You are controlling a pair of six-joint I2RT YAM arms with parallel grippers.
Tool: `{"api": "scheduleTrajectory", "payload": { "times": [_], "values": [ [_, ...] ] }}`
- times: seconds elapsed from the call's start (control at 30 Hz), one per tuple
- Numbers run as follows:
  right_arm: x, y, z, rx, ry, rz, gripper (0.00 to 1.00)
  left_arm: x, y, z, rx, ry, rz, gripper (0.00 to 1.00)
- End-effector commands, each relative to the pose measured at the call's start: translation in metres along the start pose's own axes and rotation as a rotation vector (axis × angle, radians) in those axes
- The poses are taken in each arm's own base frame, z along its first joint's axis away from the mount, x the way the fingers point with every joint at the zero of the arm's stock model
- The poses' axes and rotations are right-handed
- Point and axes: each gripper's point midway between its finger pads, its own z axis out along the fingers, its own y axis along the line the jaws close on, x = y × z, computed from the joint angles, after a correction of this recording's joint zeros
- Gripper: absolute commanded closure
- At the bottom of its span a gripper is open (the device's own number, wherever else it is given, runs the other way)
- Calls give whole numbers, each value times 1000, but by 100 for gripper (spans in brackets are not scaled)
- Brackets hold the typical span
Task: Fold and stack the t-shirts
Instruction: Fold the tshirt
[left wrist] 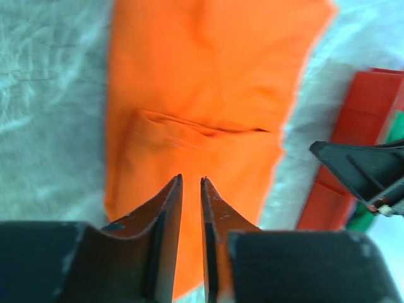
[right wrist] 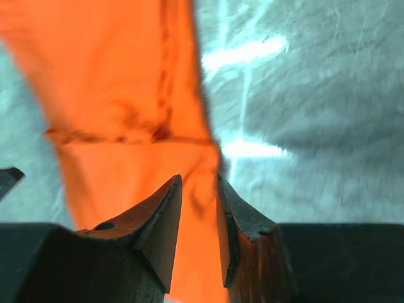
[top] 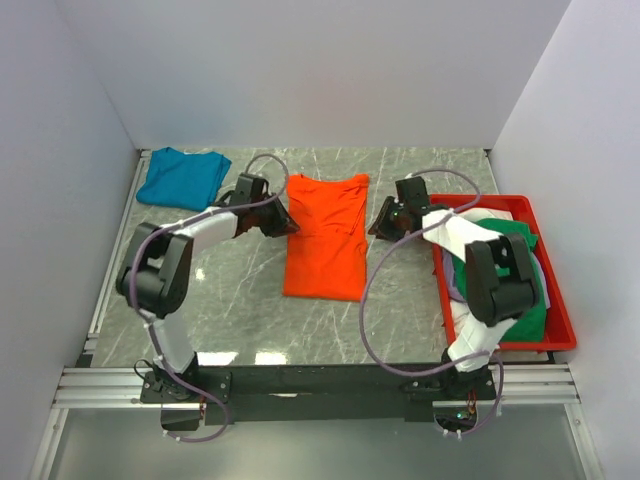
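Observation:
A bright orange t-shirt point(top: 325, 240) lies flat on the table's middle, folded into a long strip with a crease across it point(left wrist: 208, 76) point(right wrist: 113, 76). My left gripper point(top: 283, 222) point(left wrist: 191, 178) hovers at the shirt's left edge, jaws a narrow slit apart, cloth showing beneath. At the right edge sits my right gripper point(top: 380, 225) point(right wrist: 199, 177), its jaws a little wider apart, with the shirt's hem running under the gap. A folded teal t-shirt point(top: 183, 177) rests at the far left. A green t-shirt point(top: 530, 315) and a white one point(top: 497, 214) lie heaped in the red tray.
The red plastic tray point(top: 560, 335) stands along the right side, seen also in the left wrist view point(left wrist: 366, 101). White walls close in the marbled table point(top: 230, 300) at the back and both sides. Cables loop from both arms over the table.

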Motion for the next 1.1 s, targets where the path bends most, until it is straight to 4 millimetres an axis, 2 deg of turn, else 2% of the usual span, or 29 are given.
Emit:
{"api": "scheduleTrajectory", "payload": {
  "times": [0.0,0.07,0.1,0.13,0.17,0.2,0.23,0.27,0.33,0.37,0.4,0.43,0.47,0.5,0.53,0.57,0.7,0.73,1.07],
  "values": [
    [-9,19,-40,-90,-58,-16,64,-20,-33,-43,66,-96,60,74],
    [7,17,-51,-123,-48,-17,64,-18,-33,-59,57,-120,71,70],
    [17,18,-55,-143,-34,-21,64,-9,-20,-60,29,-109,66,67],
    [27,18,-57,-153,-30,-30,64,-4,-15,-64,21,-112,68,66],
    [45,9,-62,-151,-16,-32,64,-2,-17,-75,32,-129,77,64],
    [57,7,-64,-161,1,-28,64,12,-3,-75,16,-108,69,62],
    [65,5,-66,-170,5,-24,64,18,1,-78,20,-102,70,61],
    [85,-2,-69,-177,29,-14,64,30,8,-82,24,-84,70,60],
    [103,-3,-71,-204,40,-8,64,42,15,-86,36,-68,71,58],
    [123,-5,-73,-212,68,-23,64,47,15,-91,53,-69,70,57],
    [133,-4,-74,-216,81,-9,64,62,29,-90,42,-36,59,56],
    [138,0,-75,-233,76,-15,64,67,32,-90,48,-31,61,55],
    [151,-4,-73,-228,97,-12,63,72,33,-93,58,-26,67,54],
    [164,0,-74,-241,126,-6,63,84,40,-93,66,3,64,52],
    [168,2,-73,-255,127,-2,63,85,39,-93,88,0,68,51],
    [178,-4,-71,-241,147,8,63,89,39,-94,101,5,70,51],
    [184,-6,-67,-258,128,59,61,105,49,-94,106,49,58,50],
    [187,-11,-66,-253,126,67,61,104,45,-93,133,40,68,50],
    [179,-21,-65,-244,37,152,56,129,61,-81,101,93,55,52]
  ]
}}
